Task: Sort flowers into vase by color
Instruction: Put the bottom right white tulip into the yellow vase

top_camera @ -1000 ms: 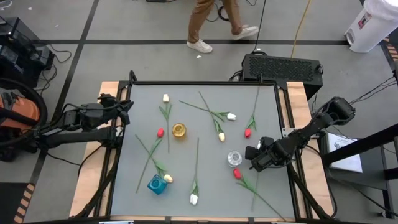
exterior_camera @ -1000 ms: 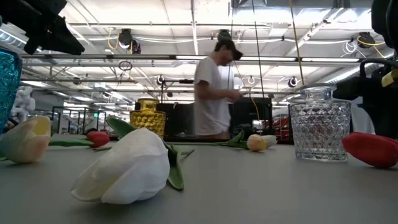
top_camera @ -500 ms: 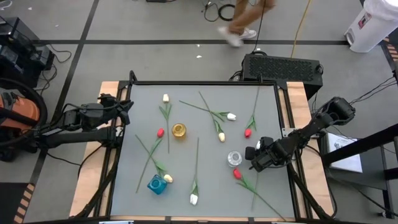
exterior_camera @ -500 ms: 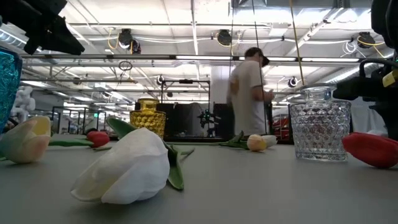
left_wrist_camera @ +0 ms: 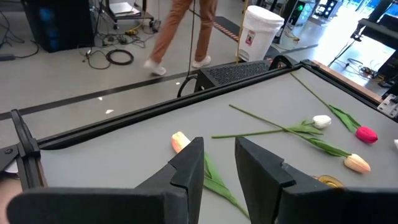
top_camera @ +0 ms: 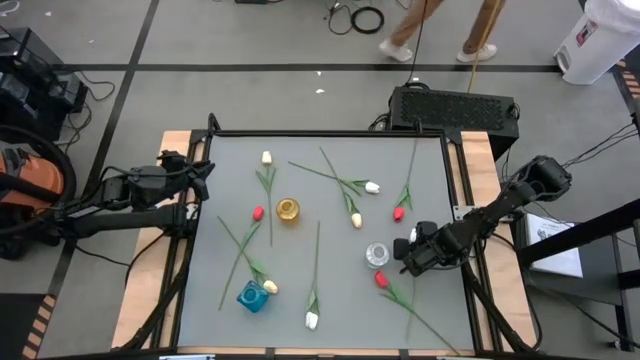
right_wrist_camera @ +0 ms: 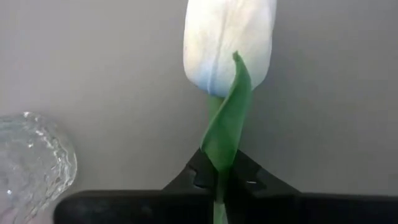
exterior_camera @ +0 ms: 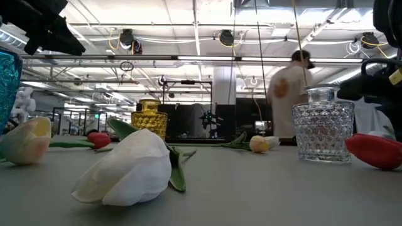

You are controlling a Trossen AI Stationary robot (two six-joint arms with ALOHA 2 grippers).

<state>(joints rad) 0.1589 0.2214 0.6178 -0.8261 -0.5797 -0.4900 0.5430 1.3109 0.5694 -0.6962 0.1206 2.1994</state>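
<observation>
Grey table (top_camera: 330, 150) holds scattered tulips and three vases. My right gripper (right_wrist_camera: 217, 180) is clenched on the stem of a tulip (right_wrist_camera: 227, 37) just below its head, which looks white. I should lift straight up so the leaf does not slip. The glass vase (top_camera: 377, 254) stands just beside, and a red tulip (top_camera: 381, 279) lies near, so both could be knocked. My left gripper (top_camera: 205, 178) waits over the left edge with fingers parted, holding nothing

Tulips (top_camera: 311, 320) lie flat and scattered, heads white, red or pale yellow. One tulip (right_wrist_camera: 229, 43), beside the clear vase (right_wrist_camera: 31, 155), is pinched at its stem in my right gripper (right_wrist_camera: 219, 177).
</observation>
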